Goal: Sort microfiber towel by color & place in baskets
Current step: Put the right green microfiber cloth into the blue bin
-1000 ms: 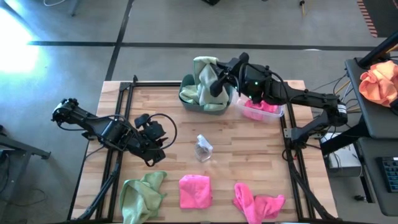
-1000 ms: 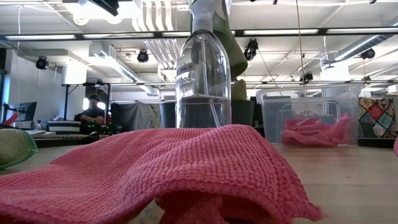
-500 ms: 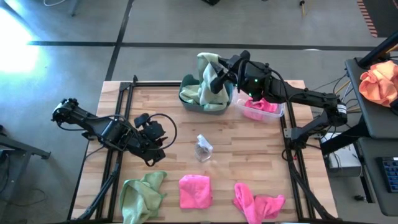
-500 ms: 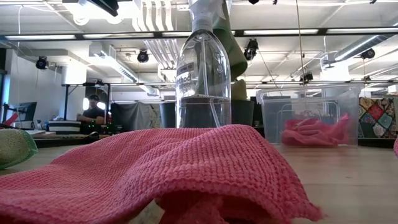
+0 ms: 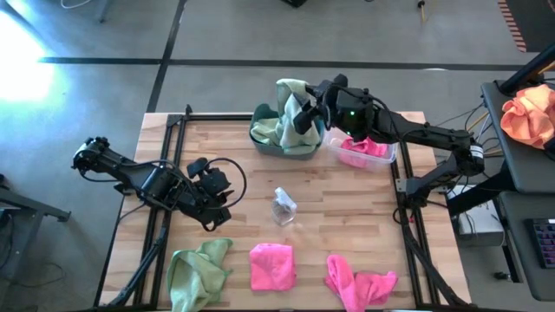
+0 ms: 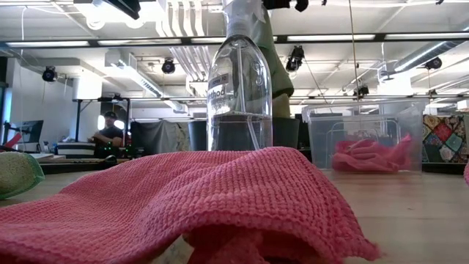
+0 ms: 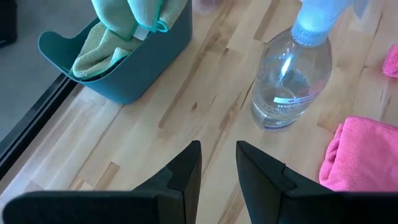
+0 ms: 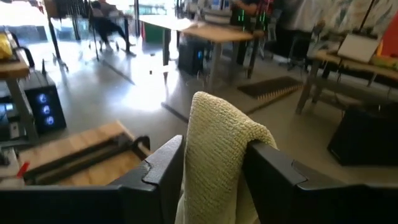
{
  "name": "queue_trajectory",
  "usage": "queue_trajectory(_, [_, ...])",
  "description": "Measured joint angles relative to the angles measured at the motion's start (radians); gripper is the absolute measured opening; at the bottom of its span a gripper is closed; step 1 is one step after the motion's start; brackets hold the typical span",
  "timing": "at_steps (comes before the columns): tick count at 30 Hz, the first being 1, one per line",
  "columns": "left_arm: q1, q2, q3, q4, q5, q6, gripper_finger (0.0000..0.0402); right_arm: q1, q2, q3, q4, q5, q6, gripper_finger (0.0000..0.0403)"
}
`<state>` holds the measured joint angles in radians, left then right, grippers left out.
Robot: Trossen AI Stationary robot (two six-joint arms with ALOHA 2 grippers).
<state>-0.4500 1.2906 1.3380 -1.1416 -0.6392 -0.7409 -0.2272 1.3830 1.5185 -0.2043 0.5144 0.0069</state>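
My right gripper is raised above the dark teal basket, pointing level toward the table's far left. Its fingers are open, with a light green towel standing between them. Another green towel lies in that basket. Beside it on the right is the clear basket, holding pink towels. A green towel and two pink towels lie along the near edge. My left gripper hovers over the table's left middle, slightly open and holding nothing. My right gripper has a bunched fold of the green towel standing between its two spread fingers. The fold touches both inner faces and droops over the top of one finger. The fingers come at it level. The rest hangs down toward the teal basket.
A clear spray bottle stands at the table's middle, just ahead of my left gripper. A black frame runs along the table's sides. An orange cloth bundle lies on a stand off the table's right. Bare wood shows between the bottle and the baskets.
The green towel at my right gripper has swung from a slant to hanging more nearly straight down over the teal basket. My right gripper has edged into the top of the low view.
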Motion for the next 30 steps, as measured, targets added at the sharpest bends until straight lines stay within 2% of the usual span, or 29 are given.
queue_trajectory(9, [0.000,0.000,0.000,0.007,0.000,-0.006,0.0086,0.000,0.001,0.000,-0.271,-0.007,0.166,0.0152])
queue_trajectory(13, [0.000,0.000,0.000,0.009,0.000,-0.006,0.0086,0.000,0.001,0.000,-0.360,-0.114,0.227,0.0147])
queue_trajectory(20, [0.000,0.000,0.000,0.027,-0.001,-0.006,0.0086,0.000,0.010,0.000,-0.360,-0.341,0.273,0.0139])
queue_trajectory(30, [0.000,0.000,0.000,0.042,-0.001,-0.006,0.0086,0.004,0.068,-0.001,-0.337,-0.337,0.271,0.0150])
